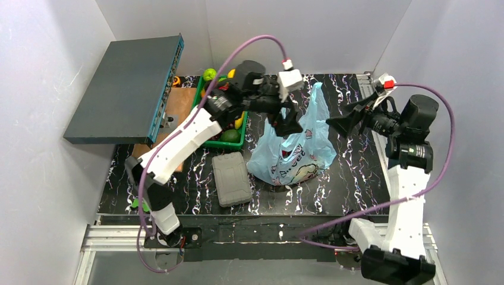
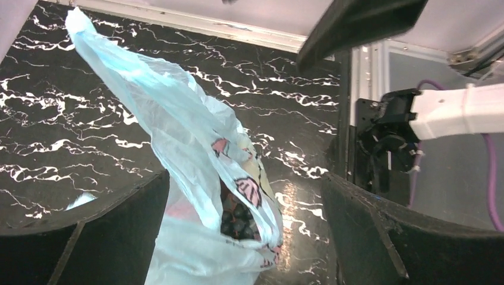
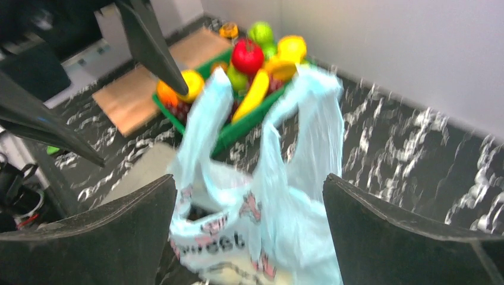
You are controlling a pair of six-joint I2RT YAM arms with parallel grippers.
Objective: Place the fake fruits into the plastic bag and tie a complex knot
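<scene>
Black fingers of the left gripper fill the lower corners of its wrist view. They are spread wide and pinch nothing. It hangs over the thin light-blue plastic bag with pink cartoon faces, which sits mid-way across the black marbled table with its mouth gaping up between those fingers.

Right gripper: also spread and empty, just beside the bag's right flank and pointing at it.

Bag contents: a dark purple bunch of plastic grapes shows down inside the mouth. Something pinkish sits beside it; I cannot tell what.

Handles: two pale blue handle loops stand up loose, neither crossed nor twisted. I see no knot in any view.

Green rectangular tray, just left of the bag, holds a glossy red apple, yellow banana, orange, yellow lemon and green apple.

Grey ribbed rectangular case lies on the table in front of the tray, near the bag but apart from it.

My read is that loading is done. At least the grapes are in, but most of the fruit sits in the tray. Gathering both loops and tying them comes next; none of the tying has begun.
</scene>
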